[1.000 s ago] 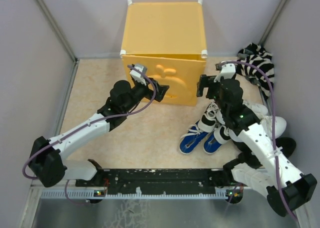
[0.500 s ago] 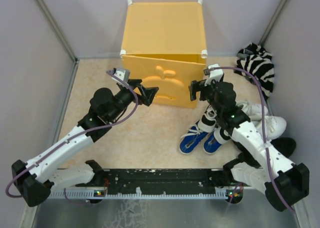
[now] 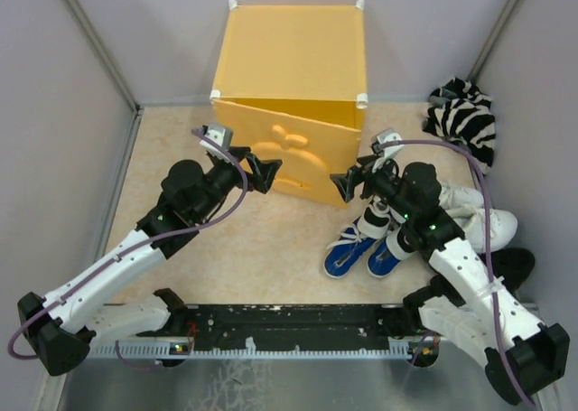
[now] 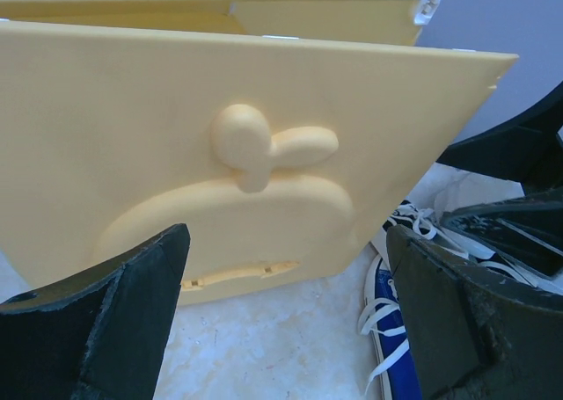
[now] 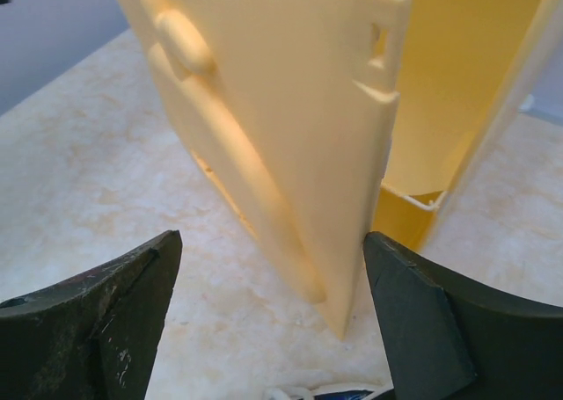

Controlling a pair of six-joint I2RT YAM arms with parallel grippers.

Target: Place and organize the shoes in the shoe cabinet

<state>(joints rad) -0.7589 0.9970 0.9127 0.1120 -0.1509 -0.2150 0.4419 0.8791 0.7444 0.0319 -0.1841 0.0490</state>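
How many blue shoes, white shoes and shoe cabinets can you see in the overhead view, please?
Blue shoes: 2
White shoes: 2
Shoe cabinet: 1
Total: 5

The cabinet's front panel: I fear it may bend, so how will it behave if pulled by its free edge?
The front panel looks like thin moulded plastic, so it will probably flex somewhat. It stands ajar from the shoe cabinet, so it likely swings lightly. Its smooth edge, facing the open right gripper, could slip.
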